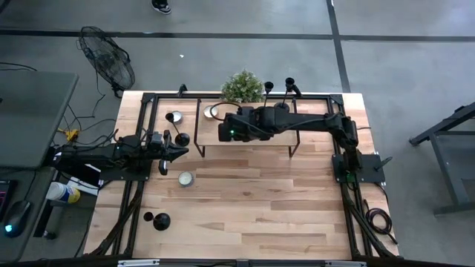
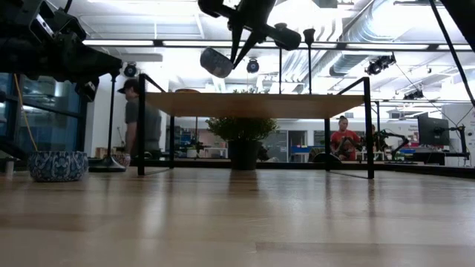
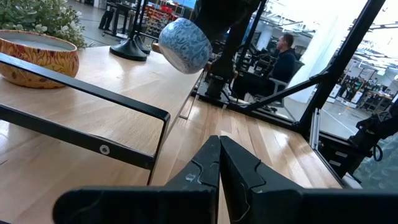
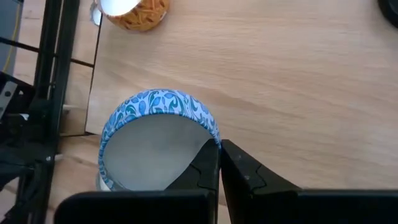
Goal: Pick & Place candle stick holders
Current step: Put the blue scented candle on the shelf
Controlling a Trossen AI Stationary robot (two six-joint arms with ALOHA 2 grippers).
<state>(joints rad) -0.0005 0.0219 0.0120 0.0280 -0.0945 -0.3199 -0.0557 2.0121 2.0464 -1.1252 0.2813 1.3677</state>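
My right gripper (image 4: pixel 219 146) is shut on a blue patterned bowl (image 4: pixel 158 143), which hangs above the left end of the raised wooden shelf (image 1: pixel 245 148). The low view shows the bowl (image 2: pixel 215 63) a little above the shelf top. Two black candle stick holders (image 1: pixel 269 87) (image 1: pixel 289 83) stand by their bases at the shelf's far edge. Two more (image 1: pixel 148 216) (image 1: pixel 161 220) stand on the table, one at the near left and one just left of the shelf. My left gripper (image 1: pixel 182 152) (image 3: pixel 219 162) waits shut and level at the table's left side, touching nothing. My right gripper has the blue bowl by its rim (image 4: pixel 214 140), pinched between the two shut fingers. The fingers slant down at it from above and from the table's right. The bowl is lifted clear of the shelf and tilted, and its open side faces the wrist.
An orange bowl (image 4: pixel 137 12) (image 3: pixel 37 56) sits on the shelf near its far left corner. A second blue bowl (image 1: pixel 185 178) (image 2: pixel 58 165) rests on the table left of the shelf, and a potted plant (image 1: pixel 243 87) stands at the far edge. People show beyond the table.
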